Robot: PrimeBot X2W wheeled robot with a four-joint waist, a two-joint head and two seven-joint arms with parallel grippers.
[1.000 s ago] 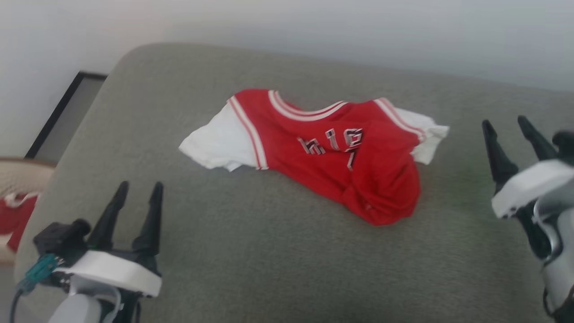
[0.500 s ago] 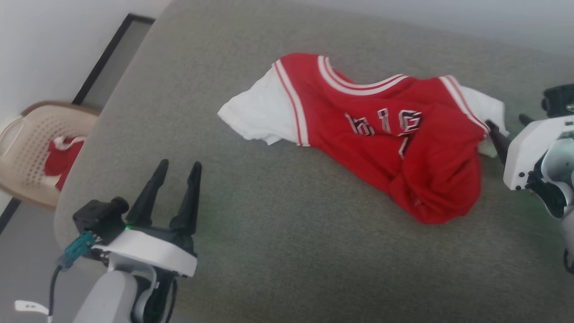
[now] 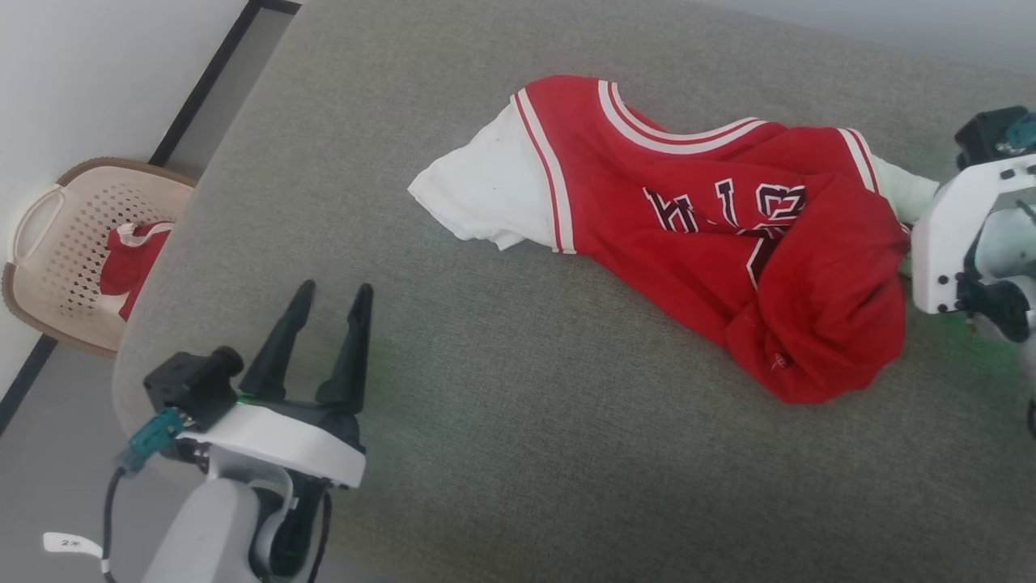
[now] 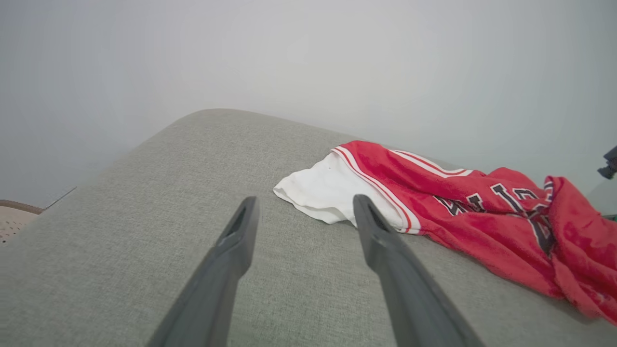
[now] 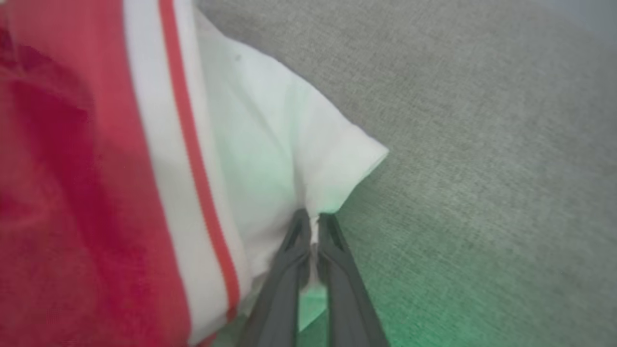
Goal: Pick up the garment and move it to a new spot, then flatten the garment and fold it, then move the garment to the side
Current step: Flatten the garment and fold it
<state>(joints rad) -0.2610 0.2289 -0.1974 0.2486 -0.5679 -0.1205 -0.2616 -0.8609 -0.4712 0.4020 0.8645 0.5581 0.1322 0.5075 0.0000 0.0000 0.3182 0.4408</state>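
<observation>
The garment [image 3: 696,235] is a red jersey with white sleeves and black lettering, lying crumpled on a grey upholstered surface [image 3: 526,453]. Its lower part is bunched in a red heap at the right. My right gripper [image 5: 312,219] is shut on the edge of the garment's right white sleeve [image 5: 270,144]; in the head view its white housing [image 3: 955,235] sits at that sleeve. My left gripper [image 3: 332,295] stands open at the lower left, apart from the garment, with nothing between its fingers. In the left wrist view the garment [image 4: 482,212] lies beyond my left gripper [image 4: 303,202], to the right.
A beige perforated basket [image 3: 48,243] with a red cloth in it stands on the floor off the surface's left edge. A pale wall runs behind. Bare grey upholstery stretches in front of the garment and to its left.
The head camera has tilted down and shifted. My right gripper has come in to the right sleeve and shut on it. The left gripper stays open.
</observation>
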